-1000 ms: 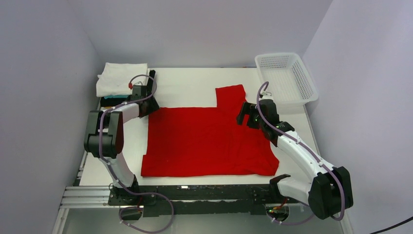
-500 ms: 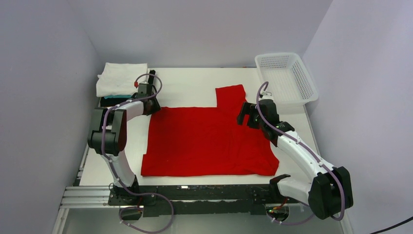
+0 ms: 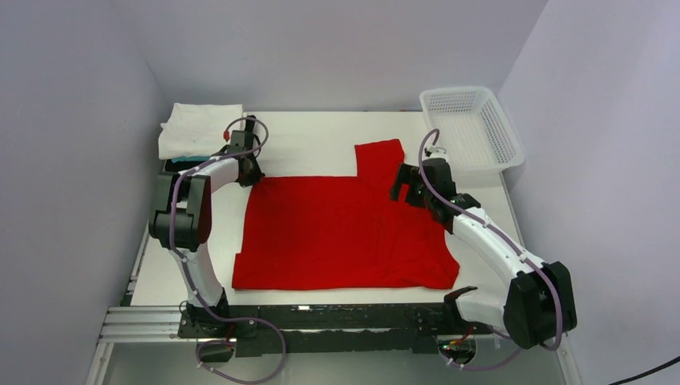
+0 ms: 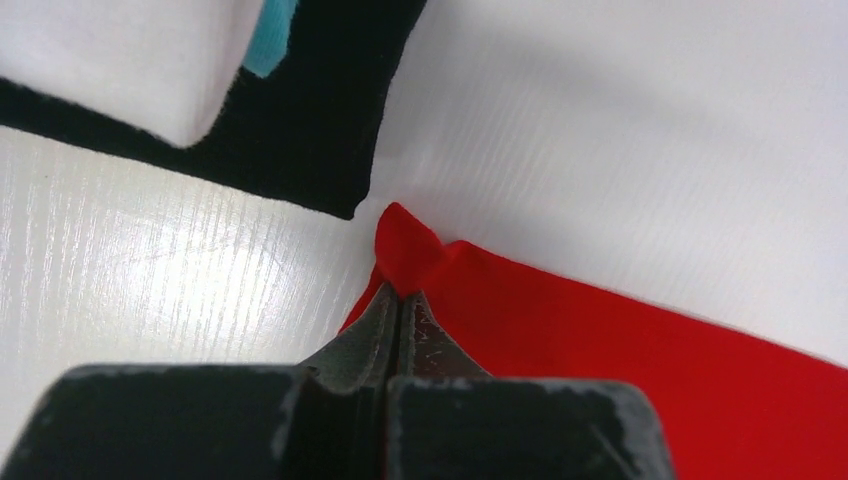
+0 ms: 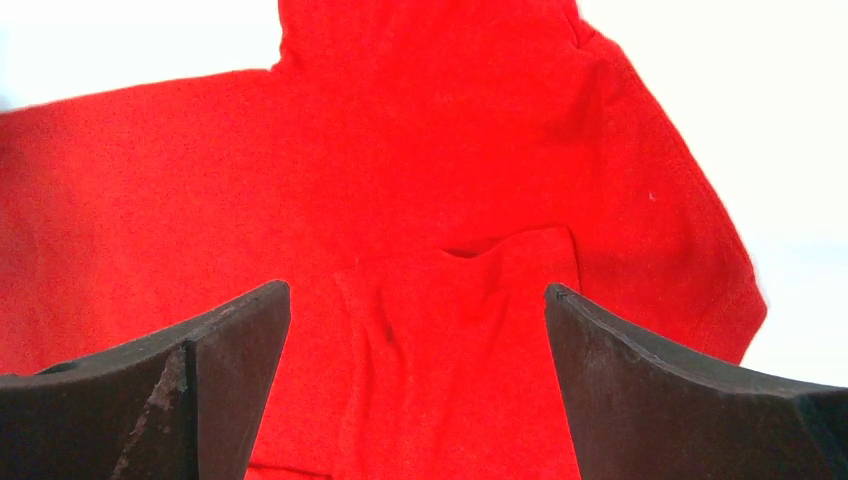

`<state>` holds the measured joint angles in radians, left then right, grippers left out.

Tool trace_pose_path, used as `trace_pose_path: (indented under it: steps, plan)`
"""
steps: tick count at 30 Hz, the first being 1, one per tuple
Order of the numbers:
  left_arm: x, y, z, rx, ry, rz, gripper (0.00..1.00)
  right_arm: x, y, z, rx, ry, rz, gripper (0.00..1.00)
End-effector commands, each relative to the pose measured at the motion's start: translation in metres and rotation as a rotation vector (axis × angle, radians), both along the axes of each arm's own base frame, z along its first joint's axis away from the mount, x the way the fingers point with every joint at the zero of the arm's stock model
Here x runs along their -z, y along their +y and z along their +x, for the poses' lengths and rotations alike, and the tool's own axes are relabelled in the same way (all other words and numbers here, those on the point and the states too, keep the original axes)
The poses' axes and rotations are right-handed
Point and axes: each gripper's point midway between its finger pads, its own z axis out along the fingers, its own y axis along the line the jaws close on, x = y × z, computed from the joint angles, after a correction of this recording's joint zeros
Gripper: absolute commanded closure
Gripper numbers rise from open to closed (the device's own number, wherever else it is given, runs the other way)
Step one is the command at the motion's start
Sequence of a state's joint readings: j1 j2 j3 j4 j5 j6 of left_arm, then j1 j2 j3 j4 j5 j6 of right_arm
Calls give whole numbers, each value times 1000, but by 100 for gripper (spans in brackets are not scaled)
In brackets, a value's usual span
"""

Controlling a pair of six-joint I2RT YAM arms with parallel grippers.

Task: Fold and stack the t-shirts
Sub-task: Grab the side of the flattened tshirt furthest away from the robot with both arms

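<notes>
Left jaws are pinched shut on the far-left corner of the red t-shirt [image 3: 345,233], which lies flat on the table [image 3: 313,136], its far edge running across to the right jaws, spread wide over, seemingly not touching, the far-right shoulder.

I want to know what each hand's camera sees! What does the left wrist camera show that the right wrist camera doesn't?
Only left wrist: the left gripper shut on a corner of the red shirt, next to the stacked black shirt, teal shirt and white shirt. Only right wrist: the right gripper wide open over the red cloth, holding nothing. Both: the red shirt and the white table.
</notes>
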<state>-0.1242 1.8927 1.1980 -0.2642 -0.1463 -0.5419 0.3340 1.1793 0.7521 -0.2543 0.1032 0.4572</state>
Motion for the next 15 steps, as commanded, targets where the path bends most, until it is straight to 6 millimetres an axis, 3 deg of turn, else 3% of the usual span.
trace_pose_path:
  steps: [1, 3, 10, 11, 15]
  plan:
    - [-7, 0, 4, 5, 10, 17, 100, -48, 6, 42, 77, -117, 45, 0]
    - [-8, -1, 5, 14, 12, 18, 100, -58, 10, 61, 90, -120, 44, 0]
    - [-9, -2, 4, 40, 36, 26, 100, -43, 19, 143, 110, -71, -104, 0]
    - [-8, -2, 4, 40, 37, 24, 100, -49, 21, 161, 111, -86, -125, 0]
    - [-9, -1, 2, 41, 44, 30, 100, -25, 34, 210, 59, -65, -211, 2]
